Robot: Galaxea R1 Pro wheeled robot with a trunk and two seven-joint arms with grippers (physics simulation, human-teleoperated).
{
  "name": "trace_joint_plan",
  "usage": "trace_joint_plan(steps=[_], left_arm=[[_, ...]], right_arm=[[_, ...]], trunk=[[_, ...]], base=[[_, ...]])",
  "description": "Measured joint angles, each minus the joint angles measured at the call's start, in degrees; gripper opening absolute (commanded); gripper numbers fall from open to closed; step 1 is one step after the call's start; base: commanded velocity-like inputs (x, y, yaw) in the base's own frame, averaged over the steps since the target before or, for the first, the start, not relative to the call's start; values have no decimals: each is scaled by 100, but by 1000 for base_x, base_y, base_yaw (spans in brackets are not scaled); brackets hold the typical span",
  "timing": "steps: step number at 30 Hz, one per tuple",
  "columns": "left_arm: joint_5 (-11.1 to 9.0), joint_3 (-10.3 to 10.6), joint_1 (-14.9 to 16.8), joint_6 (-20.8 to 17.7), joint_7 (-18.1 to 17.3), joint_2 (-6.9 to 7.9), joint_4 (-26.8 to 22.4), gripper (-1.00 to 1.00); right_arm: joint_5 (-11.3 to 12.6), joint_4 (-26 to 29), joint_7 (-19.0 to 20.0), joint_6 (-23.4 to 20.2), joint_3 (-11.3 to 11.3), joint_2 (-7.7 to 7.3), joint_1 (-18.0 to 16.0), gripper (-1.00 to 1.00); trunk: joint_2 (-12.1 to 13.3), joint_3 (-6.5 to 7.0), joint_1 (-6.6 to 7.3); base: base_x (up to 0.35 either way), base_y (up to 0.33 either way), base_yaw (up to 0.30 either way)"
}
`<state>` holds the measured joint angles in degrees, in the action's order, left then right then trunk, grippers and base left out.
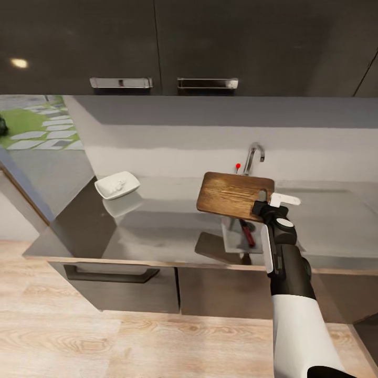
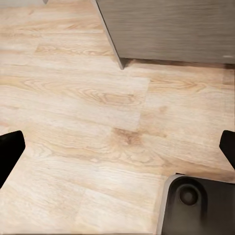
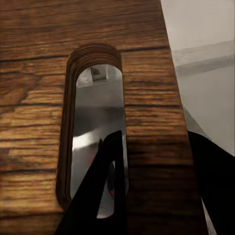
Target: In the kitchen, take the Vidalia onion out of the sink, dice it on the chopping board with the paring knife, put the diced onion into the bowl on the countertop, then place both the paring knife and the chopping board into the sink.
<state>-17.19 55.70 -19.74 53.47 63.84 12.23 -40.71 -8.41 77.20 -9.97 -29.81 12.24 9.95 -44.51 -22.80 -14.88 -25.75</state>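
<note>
Right gripper point(image 1: 264, 206) is clamped on the slotted end of the chopping board point(image 1: 231, 195), holding it in the air above the sink point(image 1: 234, 239), roughly level, well clear of the countertop point(image 1: 157, 231). In the right wrist view one dark finger point(image 3: 105, 181) passes through the board's oval slot and the other lies past the board's edge. Paring knife point(image 1: 247, 232) lies inside the sink, below the board. Faucet point(image 1: 254, 156) stands behind the sink. Bowl point(image 1: 117, 185) sits on the countertop, well apart from the sink, toward the window side. Left gripper point(image 2: 117, 147) hangs over the wooden floor point(image 2: 73, 122), fingers spread wide, holding nothing. Onion not identified.
</note>
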Motion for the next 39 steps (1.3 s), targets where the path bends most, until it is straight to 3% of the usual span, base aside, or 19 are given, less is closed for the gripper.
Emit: trace_joint_plan(steps=[4,6,7,10,11,13,14,15,17,19,23,28,30,33,39], left_arm=[[1,1,0,0,1,0,0,100],[2,0,0,0,1,0,0,100],[1,0,0,0,0,0,0,100],[1,-1,0,0,0,0,6,100],[2,0,0,1,-1,0,36,100],[6,-1,0,0,-32,0,57,100],[7,0,0,0,-69,-3,65,100],[7,3,1,0,-124,-5,72,100],[7,1,1,0,-164,-9,76,100],[8,-1,0,0,-182,-23,78,100],[5,0,0,0,-191,-33,79,100],[0,0,0,0,-192,-34,81,100],[-2,0,1,0,-192,-35,85,100],[-2,0,0,0,-194,-35,85,100],[-2,1,1,0,-194,-35,82,100]], right_arm=[[-41,0,-211,14,9,-1,0,-100],[-64,-41,-654,140,14,-2,0,-100],[7,-178,-1150,362,18,-3,-1,-100],[701,-794,-2417,1261,34,-2,1,-100],[1074,-1146,-3052,1864,5,1,1,-100],[1340,-1379,-3669,2467,-127,-1,0,-100],[1454,-1469,-3989,2717,-288,1,0,-100],[1544,-1548,-4369,2935,-588,2,-1,-100],[1683,-1601,-4805,3096,-903,1,0,-100],[1905,-1620,-5185,3223,-1044,1,0,-100],[2639,-1632,-5608,3531,-1153,1,1,-100],[3227,-1619,-6098,3639,-1213,3,1,-100],[3758,-1576,-6337,3732,-1234,4,1,-100],[4006,-1373,-6416,3818,-1255,4,-2,-100],[4100,-1023,-6718,3840,-1476,5,-1,-100]], trunk=[[-1,1,0],[0,1,0],[0,1,0],[1,0,0],[1,-1,0],[0,0,0],[0,0,0],[-1,0,0],[0,0,0],[0,0,0],[0,0,0],[0,-1,0],[-1,-1,1],[-2,0,3],[-1,0,3]], base=[[1,-1,34],[0,0,7],[0,0,3],[0,0,1],[0,0,0],[0,0,0],[0,0,0],[0,0,0],[0,0,0],[0,0,0],[0,0,0],[1,0,0],[97,0,0],[203,0,0],[294,0,0]])
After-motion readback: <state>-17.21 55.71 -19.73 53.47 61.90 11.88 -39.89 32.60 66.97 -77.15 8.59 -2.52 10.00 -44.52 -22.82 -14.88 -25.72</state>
